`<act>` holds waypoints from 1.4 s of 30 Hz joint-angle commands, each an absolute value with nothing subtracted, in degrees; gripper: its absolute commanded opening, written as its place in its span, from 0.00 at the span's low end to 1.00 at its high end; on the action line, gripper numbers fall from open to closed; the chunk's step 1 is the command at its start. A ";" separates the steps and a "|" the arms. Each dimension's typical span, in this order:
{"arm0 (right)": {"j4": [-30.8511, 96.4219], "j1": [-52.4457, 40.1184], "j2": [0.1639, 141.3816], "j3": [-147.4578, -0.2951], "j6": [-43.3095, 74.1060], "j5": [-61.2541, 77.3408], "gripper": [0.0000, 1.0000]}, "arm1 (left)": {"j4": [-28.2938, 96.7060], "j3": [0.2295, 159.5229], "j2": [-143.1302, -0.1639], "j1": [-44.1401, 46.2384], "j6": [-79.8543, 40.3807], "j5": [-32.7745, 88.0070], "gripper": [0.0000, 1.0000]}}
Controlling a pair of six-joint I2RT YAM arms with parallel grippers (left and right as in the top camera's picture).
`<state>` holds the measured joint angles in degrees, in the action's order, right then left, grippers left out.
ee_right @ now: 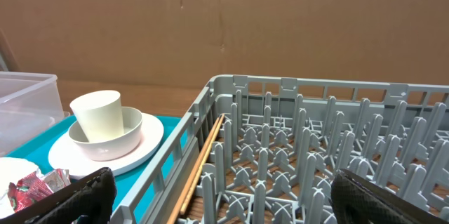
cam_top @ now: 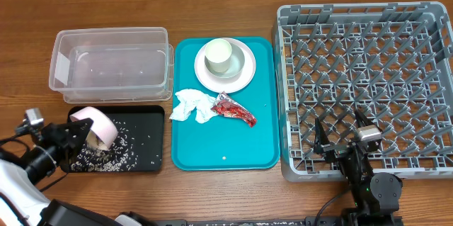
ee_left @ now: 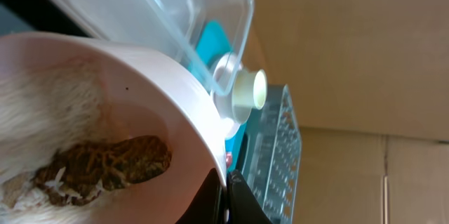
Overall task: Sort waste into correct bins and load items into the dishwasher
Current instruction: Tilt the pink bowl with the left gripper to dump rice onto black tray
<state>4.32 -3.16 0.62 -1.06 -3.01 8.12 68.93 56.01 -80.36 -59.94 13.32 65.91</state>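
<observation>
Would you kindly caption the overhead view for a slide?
Left gripper holds a tilted light pink bowl over the rice-strewn black tray; napkin, red wrapper and stacked dishes sit on the teal tray.

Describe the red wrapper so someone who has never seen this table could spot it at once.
Start at the teal tray in the middle of the table, between the clear tub and the grey rack. Below the stacked white dishes in the overhead view, the red wrapper lies just right of the crumpled white napkin. It is the only shiny red thing there.
</observation>
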 commanded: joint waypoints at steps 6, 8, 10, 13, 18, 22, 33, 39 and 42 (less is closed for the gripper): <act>3.99 -3.57 0.16 -0.45 -2.76 7.94 1.00 | 61.78 49.89 -79.07 -60.40 16.10 75.24 0.04; 3.99 -3.57 0.16 -0.45 -2.76 7.94 1.00 | 61.19 49.50 -79.07 -60.40 16.10 77.30 0.04; 3.99 -3.57 0.16 -0.45 -2.74 7.92 1.00 | 61.28 49.50 -79.07 -60.40 16.03 78.91 0.04; 3.99 -3.57 0.16 -0.45 -2.76 7.94 1.00 | 61.23 49.50 -79.07 -60.38 16.08 78.50 0.04; 3.99 -3.57 0.16 -0.45 -2.76 7.94 1.00 | 64.42 49.50 -79.07 -60.34 15.92 79.50 0.04; 3.99 -3.57 0.16 -0.45 -2.76 7.94 1.00 | 65.73 49.50 -79.07 -60.36 19.14 80.86 0.04; 3.99 -3.57 0.16 -0.45 -2.76 7.94 1.00 | 63.57 49.50 -79.07 -60.34 19.75 82.08 0.04; 3.99 -3.57 0.16 -0.45 -2.76 7.94 1.00 | 62.08 49.50 -79.07 -59.68 19.40 83.46 0.04; 3.99 -3.57 0.16 -0.45 -2.76 7.92 1.00 | 62.89 49.50 -79.07 -58.11 20.43 86.96 0.04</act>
